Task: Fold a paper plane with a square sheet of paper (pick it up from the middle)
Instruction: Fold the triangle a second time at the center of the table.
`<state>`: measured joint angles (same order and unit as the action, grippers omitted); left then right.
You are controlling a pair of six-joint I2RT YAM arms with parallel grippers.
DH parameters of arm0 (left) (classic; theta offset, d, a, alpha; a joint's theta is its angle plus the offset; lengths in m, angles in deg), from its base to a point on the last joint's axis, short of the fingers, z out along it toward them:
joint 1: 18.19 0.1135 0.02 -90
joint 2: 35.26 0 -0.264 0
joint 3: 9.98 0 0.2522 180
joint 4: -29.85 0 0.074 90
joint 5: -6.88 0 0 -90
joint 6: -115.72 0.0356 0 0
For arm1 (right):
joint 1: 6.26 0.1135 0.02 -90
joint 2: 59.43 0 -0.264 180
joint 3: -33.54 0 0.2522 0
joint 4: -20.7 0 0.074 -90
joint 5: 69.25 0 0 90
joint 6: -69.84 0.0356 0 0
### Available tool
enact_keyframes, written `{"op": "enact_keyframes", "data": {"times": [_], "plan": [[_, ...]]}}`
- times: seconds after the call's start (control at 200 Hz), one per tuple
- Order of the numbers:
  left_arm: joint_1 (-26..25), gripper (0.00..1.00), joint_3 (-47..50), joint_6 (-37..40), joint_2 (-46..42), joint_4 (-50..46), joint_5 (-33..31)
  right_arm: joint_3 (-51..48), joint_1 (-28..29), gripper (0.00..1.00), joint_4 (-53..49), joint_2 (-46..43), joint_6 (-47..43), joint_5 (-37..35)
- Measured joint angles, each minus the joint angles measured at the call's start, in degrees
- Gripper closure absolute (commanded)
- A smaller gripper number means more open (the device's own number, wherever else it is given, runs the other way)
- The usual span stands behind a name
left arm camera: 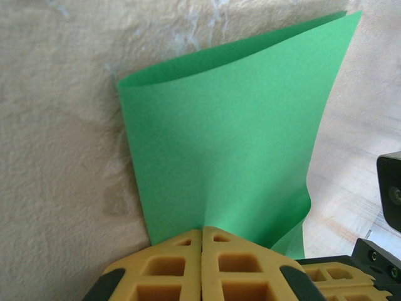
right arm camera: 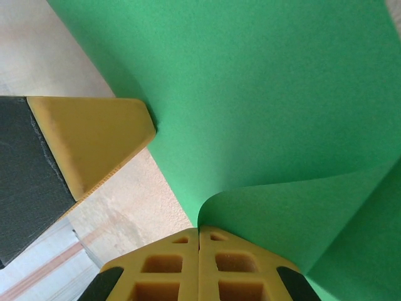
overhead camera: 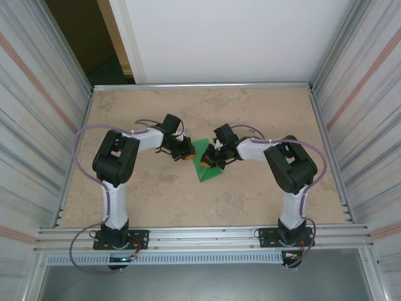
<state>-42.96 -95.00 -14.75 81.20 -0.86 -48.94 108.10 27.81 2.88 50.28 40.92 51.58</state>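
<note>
The square sheet of paper (overhead camera: 207, 166) is bright green and sits between the two arms at the table's middle, bent and partly lifted. My left gripper (overhead camera: 187, 152) is shut on its left edge. In the left wrist view the sheet (left arm camera: 232, 138) rises from the shut left gripper (left arm camera: 202, 231) with a curved top. My right gripper (overhead camera: 211, 159) is shut on the sheet's other side. In the right wrist view the paper (right arm camera: 282, 106) curls over just ahead of the right gripper (right arm camera: 199, 229). A yellow finger of the left gripper (right arm camera: 94, 138) touches the sheet's edge. The paper plane is not yet made.
The beige tabletop (overhead camera: 250, 113) is bounded by metal rails and ribbed side walls (overhead camera: 357, 94). The two arm bases (overhead camera: 116, 235) stand at the near edge. Part of the right gripper's black body (left arm camera: 388, 194) shows at the right of the left wrist view.
</note>
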Motion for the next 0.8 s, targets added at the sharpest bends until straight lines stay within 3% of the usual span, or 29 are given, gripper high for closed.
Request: {"op": "enact_keyframes", "data": {"times": [0.802], "plan": [[-1.29, 0.89, -4.59, 1.53, 2.21, -1.6, 0.24, -5.25, -0.76, 1.0, 4.28, -1.66, 3.43, -2.01]]}}
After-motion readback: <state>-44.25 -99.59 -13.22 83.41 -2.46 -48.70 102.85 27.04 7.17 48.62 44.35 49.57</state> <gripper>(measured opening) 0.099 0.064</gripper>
